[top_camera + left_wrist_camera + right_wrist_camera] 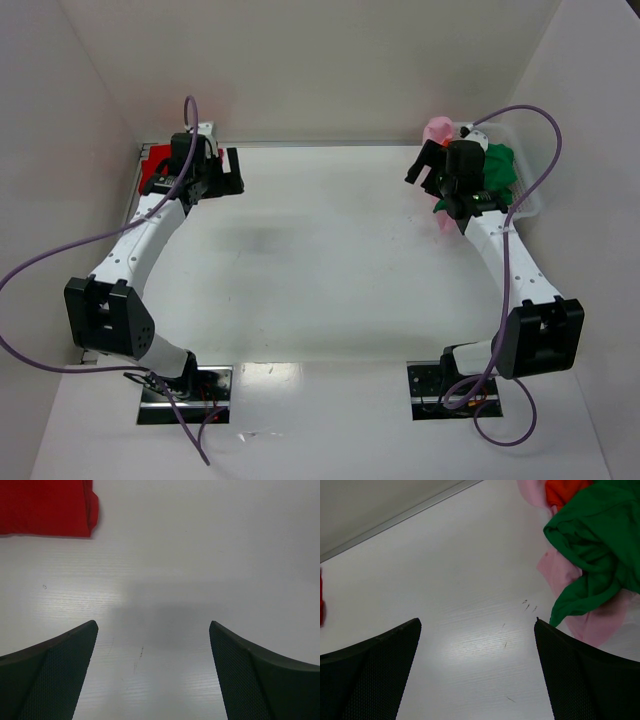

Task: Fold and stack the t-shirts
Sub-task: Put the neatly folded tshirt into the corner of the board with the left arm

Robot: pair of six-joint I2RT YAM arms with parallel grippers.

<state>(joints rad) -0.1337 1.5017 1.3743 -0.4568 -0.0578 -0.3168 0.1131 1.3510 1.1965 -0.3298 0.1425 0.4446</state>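
**Both grippers empty, shirts at far corners**

Your left gripper (153, 625) and right gripper (478, 622) gape wide over the table (330, 270), holding nothing. The red t-shirt (45, 505) lies at the far left corner. The green t-shirt (595, 535), pink t-shirt (600, 622) and orange t-shirt (565, 490) are heaped at the far right corner.
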